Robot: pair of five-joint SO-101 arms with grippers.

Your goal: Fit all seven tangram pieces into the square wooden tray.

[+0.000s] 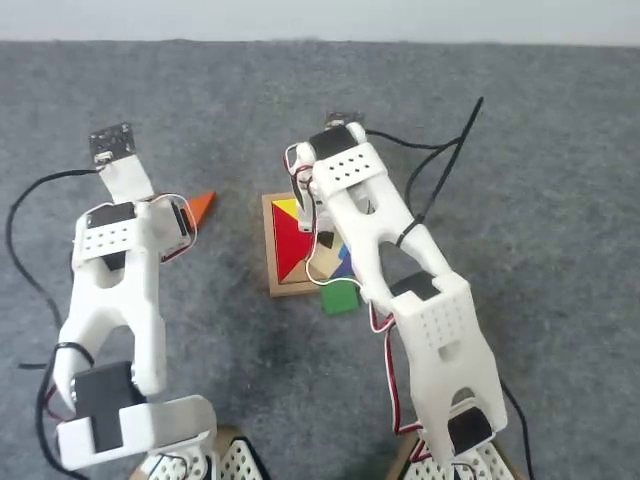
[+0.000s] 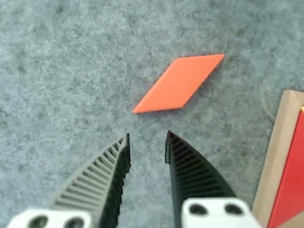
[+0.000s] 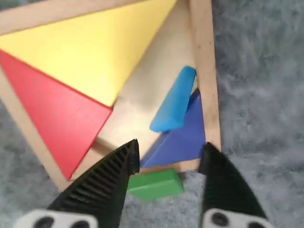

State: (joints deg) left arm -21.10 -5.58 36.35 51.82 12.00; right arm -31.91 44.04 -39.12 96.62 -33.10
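The square wooden tray (image 1: pixel 270 250) lies mid-table under the right arm. It holds a yellow triangle (image 3: pixel 90 47), a red triangle (image 3: pixel 57 114), a dark blue piece (image 3: pixel 183 137) and a light blue piece (image 3: pixel 175 99) tilted up on edge. A green piece (image 3: pixel 154 184) lies on the carpet just outside the tray's near edge (image 1: pixel 339 297). My right gripper (image 3: pixel 168 154) hovers open over that corner, nothing between its fingers. An orange parallelogram (image 2: pixel 179 82) lies flat on the carpet left of the tray (image 1: pixel 203 204). My left gripper (image 2: pixel 146 142) is open just short of it.
Grey carpet covers the whole table. The tray's wooden rim (image 2: pixel 278 152) stands close to the orange piece on one side. Black cables trail behind both arms. Open carpet lies to the far left and far right.
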